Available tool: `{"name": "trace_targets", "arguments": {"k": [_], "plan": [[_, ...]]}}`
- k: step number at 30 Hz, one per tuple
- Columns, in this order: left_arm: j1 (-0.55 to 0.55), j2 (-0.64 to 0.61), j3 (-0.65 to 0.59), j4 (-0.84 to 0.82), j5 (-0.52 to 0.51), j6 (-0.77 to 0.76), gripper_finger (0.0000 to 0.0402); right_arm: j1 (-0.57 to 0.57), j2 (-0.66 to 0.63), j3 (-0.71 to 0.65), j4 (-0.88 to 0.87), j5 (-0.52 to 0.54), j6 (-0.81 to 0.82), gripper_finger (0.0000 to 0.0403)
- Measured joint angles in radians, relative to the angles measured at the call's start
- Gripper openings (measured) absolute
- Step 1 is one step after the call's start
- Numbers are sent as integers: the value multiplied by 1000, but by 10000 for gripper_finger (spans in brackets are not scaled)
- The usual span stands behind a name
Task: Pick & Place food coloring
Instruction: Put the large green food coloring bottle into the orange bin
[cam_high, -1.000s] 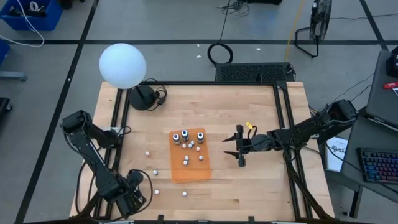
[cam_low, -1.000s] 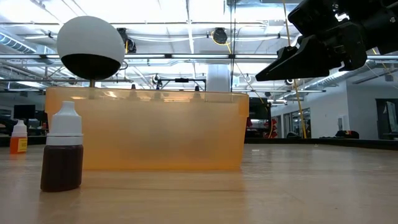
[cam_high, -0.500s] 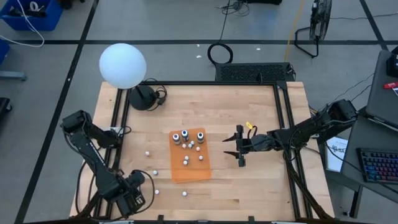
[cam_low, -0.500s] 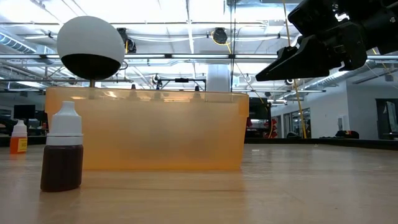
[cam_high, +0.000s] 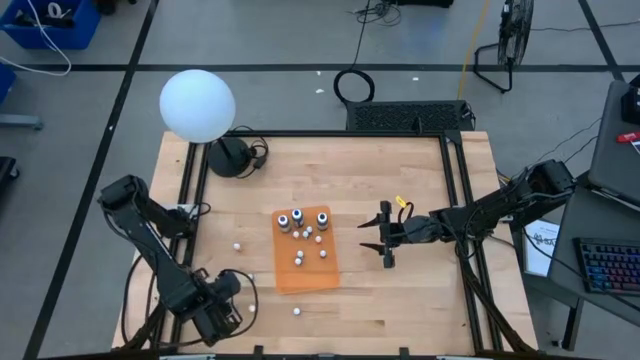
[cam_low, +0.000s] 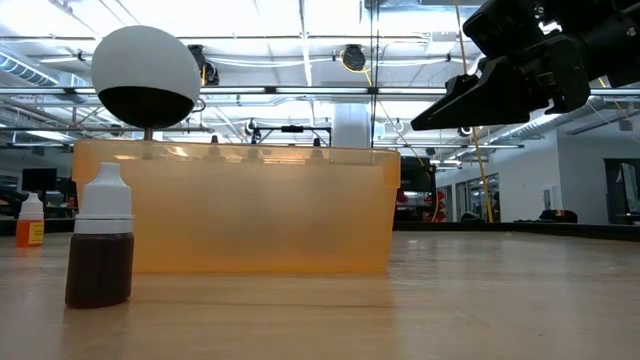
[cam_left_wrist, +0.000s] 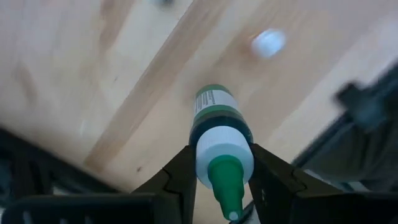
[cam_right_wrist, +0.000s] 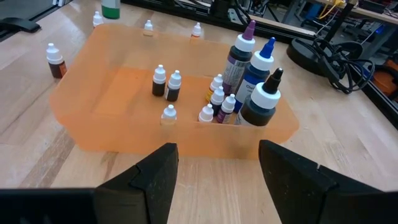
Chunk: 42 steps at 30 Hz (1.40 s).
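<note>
The food coloring is a set of small bottles. Several stand in the orange tray (cam_high: 305, 252) at mid-table (cam_right_wrist: 186, 93), and a few loose ones stand on the wood near it (cam_high: 297, 311), among them a brown one (cam_low: 100, 250). My left gripper (cam_left_wrist: 221, 177) is at the table's near left corner (cam_high: 220, 312), pointing down, and is shut on a green-tipped bottle (cam_left_wrist: 217, 124). In the high view that bottle is hidden under the hand. My right gripper (cam_high: 385, 240) hovers open just right of the tray, facing it (cam_right_wrist: 214, 180). My left gripper pinches the green bottle's white cap collar (cam_left_wrist: 224, 155) between its two fingers (cam_left_wrist: 183, 177), one on each side. The fingers come from above, pointing down. The bottle is upright, its green tip toward the wrist and its dark body hanging below the fingers over the wood.
A white globe lamp (cam_high: 197, 105) on a dark base stands at the far left corner. A black frame rail (cam_high: 190, 200) runs along the table's sides. An orange bottle (cam_low: 30, 222) stands far left. Bare wood lies near and right of the tray.
My left gripper has shifted a little toward the table's right, toward the tray, and has rolled about its wrist. The right arm, the tray and the bottles in the low view have kept still.
</note>
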Motion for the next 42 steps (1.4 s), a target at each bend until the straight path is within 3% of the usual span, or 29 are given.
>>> {"name": "trace_targets", "arguments": {"k": [8, 17, 29, 42], "plan": [[105, 0, 162, -199, -126, 180, 120, 0, 0, 0, 3, 0, 0, 212], [315, 0, 319, -210, -318, 644, 120, 0, 0, 0, 8, 0, 4, 212], [612, 33, 320, -176, -280, 1018, 120, 0, 0, 0, -15, 0, 26, 212], [705, 225, 319, -168, -112, 1185, 120, 0, 0, 0, -29, 1, 26, 212]]}}
